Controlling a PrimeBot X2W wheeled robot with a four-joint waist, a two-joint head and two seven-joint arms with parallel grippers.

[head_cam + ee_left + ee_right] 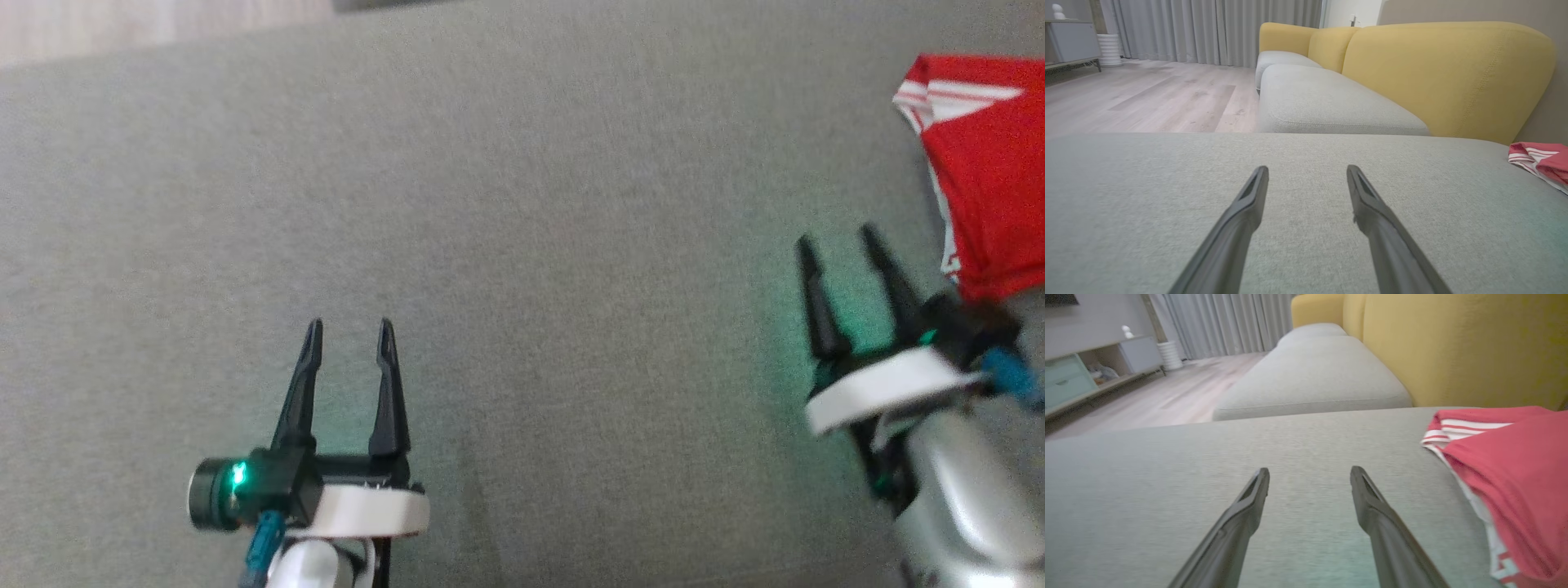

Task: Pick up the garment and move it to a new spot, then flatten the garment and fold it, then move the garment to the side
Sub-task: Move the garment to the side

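The garment point(992, 171) is red with white stripes and lies folded at the right edge of the grey cushion point(522, 245). In the right wrist view the garment point(1511, 473) is to the right of the fingers; in the left wrist view the garment point(1541, 161) sits at the far right. My right gripper point(841, 237) stands open just left of the garment, with nothing between its fingers. Low on the left, my left gripper point(349, 331) is open and empty over bare cushion. The same open gaps show in my left gripper point(1307, 173) and my right gripper point(1309, 475).
A yellow sofa back point(1445, 73) rises behind the cushion, with another grey seat point(1327, 102) beyond. Wooden floor point(1147, 94) lies to the left, with grey curtains point(1208, 28) and a low cabinet point(1086, 371) further off.
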